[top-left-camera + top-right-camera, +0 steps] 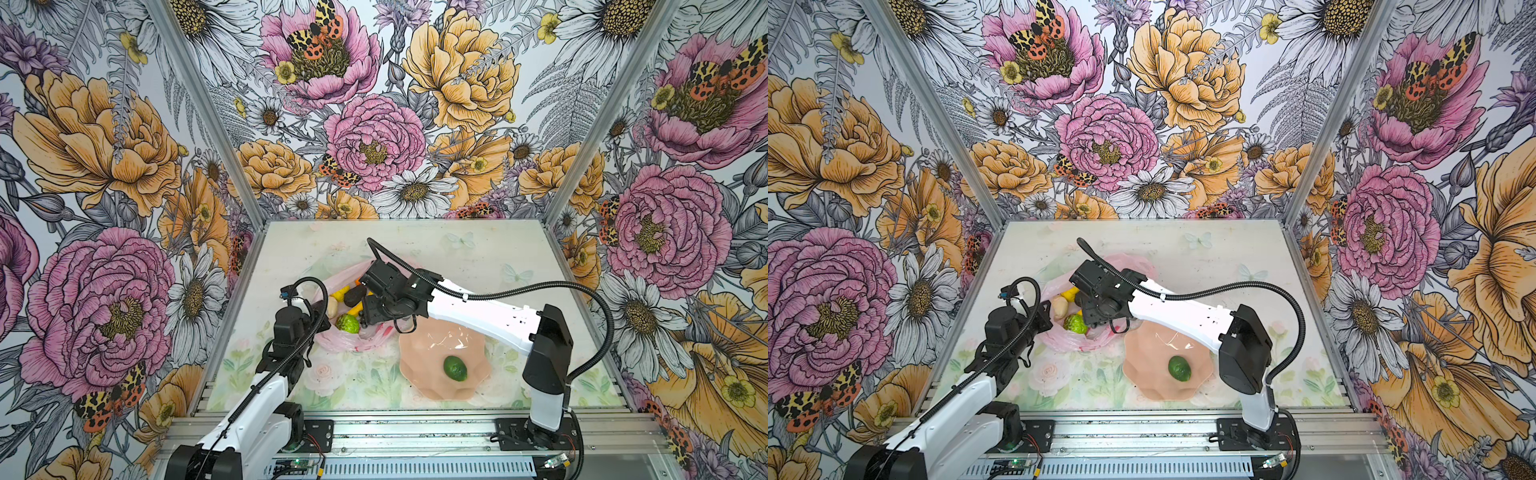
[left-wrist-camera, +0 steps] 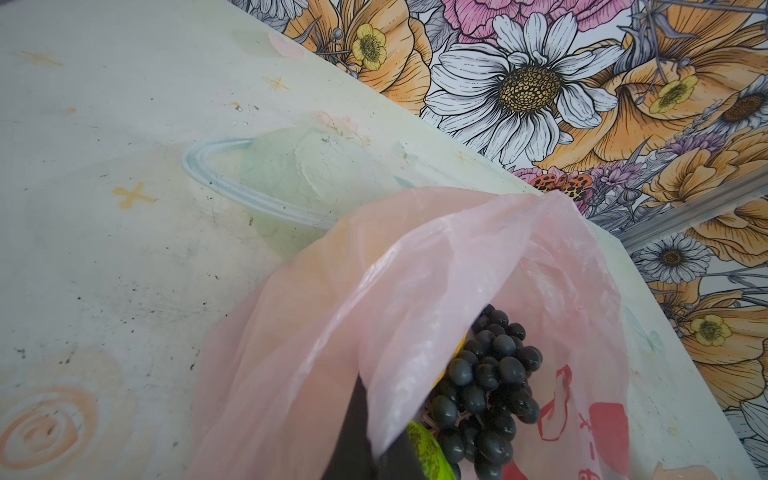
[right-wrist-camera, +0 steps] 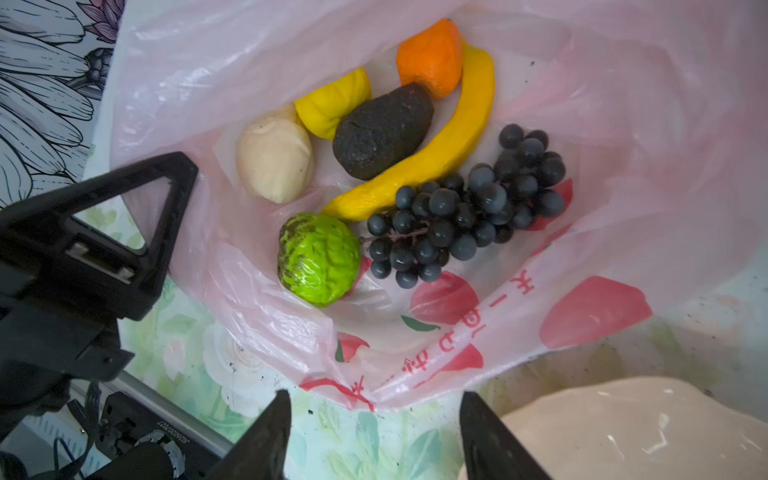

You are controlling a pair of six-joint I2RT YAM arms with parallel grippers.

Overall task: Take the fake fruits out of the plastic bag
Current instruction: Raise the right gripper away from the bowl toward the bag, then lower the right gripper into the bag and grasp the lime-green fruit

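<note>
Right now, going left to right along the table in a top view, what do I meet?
Left hand pinching the plastic bag → lime-green citrus inside it → pink plate carrying a green fruit.

Bag print: red Japanese-style characters run along the near wall of the plastic bag (image 3: pixel 490 324), seen upside down; I can't read them for certain.
Motor label: a white digit string on the black motor housing (image 3: pixel 160 428), inverted and too small to read.

Place: robot lab test cell
Walls: floral-print flat panels (image 1: pixel 374 137) in silver aluminium extrusion frame (image 1: pixel 206 104)
Base: slotted silver aluminium rail (image 1: pixel 415 432), two white-and-black robot arms (image 1: pixel 257 399) (image 1: pixel 490 316) bolted on
Electronics: bare circuit board with green light (image 1: pixel 297 462)
</note>
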